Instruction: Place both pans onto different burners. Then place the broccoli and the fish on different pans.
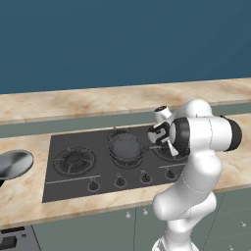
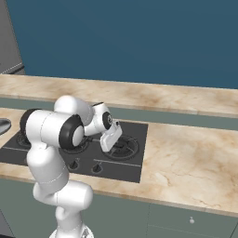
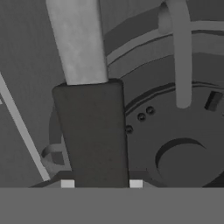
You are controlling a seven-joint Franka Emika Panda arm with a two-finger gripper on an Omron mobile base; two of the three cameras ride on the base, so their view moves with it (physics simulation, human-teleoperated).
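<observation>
We see one pan [image 1: 126, 147] on the middle burner [image 1: 128, 159], our jaws straddling its black handle [image 3: 94, 135], grip unclear, second pan [image 1: 13, 163] on the table [image 1: 19, 196] at left.

Flat, even rendered light, soft shadows, no glare; coarse, slightly blurry.

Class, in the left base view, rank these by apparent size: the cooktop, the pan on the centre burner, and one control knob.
Largest to smallest:
1. cooktop
2. pan on the centre burner
3. control knob
</observation>
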